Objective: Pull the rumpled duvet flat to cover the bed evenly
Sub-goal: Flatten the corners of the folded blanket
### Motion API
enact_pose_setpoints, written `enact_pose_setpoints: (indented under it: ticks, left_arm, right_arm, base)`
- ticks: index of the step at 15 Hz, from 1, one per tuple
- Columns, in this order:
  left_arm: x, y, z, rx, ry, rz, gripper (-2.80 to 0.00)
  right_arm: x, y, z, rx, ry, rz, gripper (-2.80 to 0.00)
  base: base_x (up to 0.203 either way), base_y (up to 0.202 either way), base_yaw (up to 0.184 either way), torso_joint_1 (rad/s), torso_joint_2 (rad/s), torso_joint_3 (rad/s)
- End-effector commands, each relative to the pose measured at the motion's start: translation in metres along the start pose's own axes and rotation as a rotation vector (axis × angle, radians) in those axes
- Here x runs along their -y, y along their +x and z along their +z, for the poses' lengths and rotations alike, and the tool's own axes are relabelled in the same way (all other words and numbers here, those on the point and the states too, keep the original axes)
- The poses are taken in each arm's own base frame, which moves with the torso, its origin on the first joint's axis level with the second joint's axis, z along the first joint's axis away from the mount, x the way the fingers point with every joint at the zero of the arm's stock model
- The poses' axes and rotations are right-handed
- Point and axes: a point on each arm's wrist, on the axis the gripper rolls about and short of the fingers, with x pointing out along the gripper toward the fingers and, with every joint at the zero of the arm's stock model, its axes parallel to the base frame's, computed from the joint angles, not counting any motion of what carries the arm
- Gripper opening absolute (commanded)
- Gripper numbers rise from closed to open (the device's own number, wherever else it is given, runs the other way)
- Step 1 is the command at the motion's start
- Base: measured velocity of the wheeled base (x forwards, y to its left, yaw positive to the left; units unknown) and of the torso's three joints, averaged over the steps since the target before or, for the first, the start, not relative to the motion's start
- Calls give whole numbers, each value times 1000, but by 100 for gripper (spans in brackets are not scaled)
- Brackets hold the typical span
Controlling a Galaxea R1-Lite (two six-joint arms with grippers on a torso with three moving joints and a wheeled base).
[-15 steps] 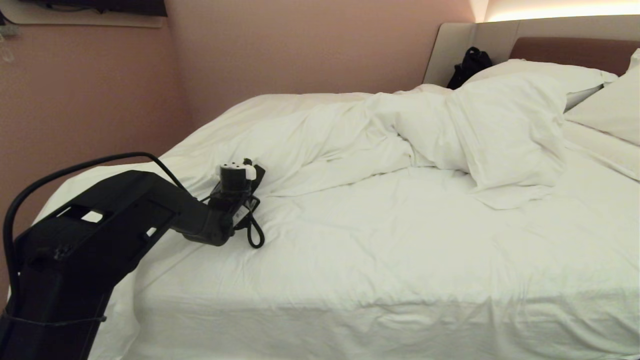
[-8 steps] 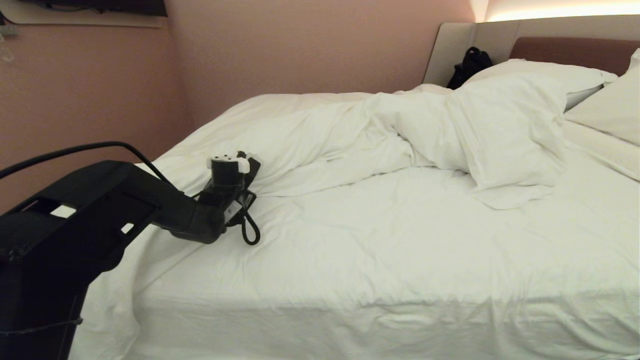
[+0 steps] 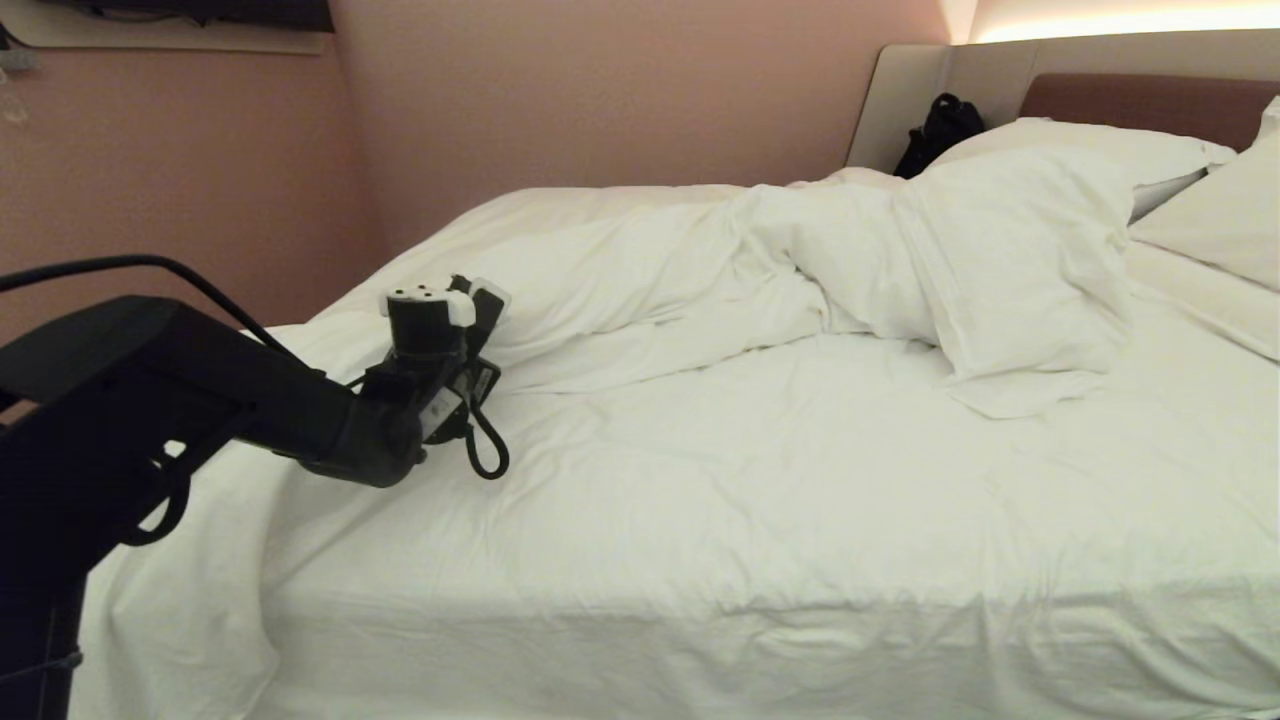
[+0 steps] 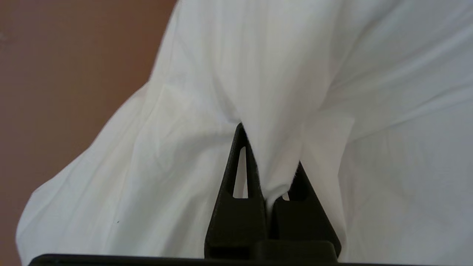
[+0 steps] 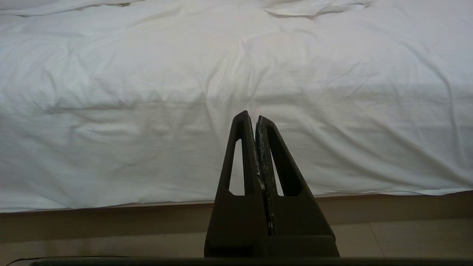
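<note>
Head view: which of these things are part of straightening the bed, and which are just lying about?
Part of the job:
duvet
bed
left gripper, shut on duvet fabric

Lying about:
pillows
black bag by the headboard
right gripper, parked low facing the bedside

Soft wrinkled cloth duvet [image 3: 760, 470]; matt black pincer [image 4: 271, 173].
</note>
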Motion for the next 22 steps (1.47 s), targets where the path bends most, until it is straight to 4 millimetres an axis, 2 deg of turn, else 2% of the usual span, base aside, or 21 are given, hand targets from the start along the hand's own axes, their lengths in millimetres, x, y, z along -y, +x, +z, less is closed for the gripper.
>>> enact_pose_setpoints:
  ticks: [1, 5, 9, 11, 13, 16, 22]
  left_arm:
    - [-27, -27, 24, 72, -64, 17, -280]
    - [-71, -72, 56, 186, -233, 28, -280]
    - [-117, -123, 74, 308, -380, -29, -280]
    - [-132, -146, 73, 312, -412, -105, -280]
    - [-138, -163, 67, 299, -414, -196, -280]
    - [-147, -183, 58, 305, -419, -204, -280]
    - [-175, -250, 26, 278, -419, -267, -280]
  right_arm:
    - [0, 0, 0, 1, 0, 0, -280]
    - [0, 0, 0, 1, 0, 0, -280]
    - [0, 0, 0, 1, 0, 0, -280]
    - [0, 0, 0, 1, 0, 0, -280]
    - [0, 0, 0, 1, 0, 0, -280]
    - [0, 0, 0, 1, 0, 0, -280]
    - [0, 0, 0, 1, 0, 0, -280]
  base:
    - [0, 0, 0, 0, 0, 0]
    - [0, 0, 0, 0, 0, 0]
    - [0, 0, 0, 0, 0, 0]
    - [0, 0, 0, 0, 0, 0]
    - [0, 0, 0, 0, 0, 0]
    - [0, 0, 0, 0, 0, 0]
    - [0, 0, 0, 0, 0, 0]
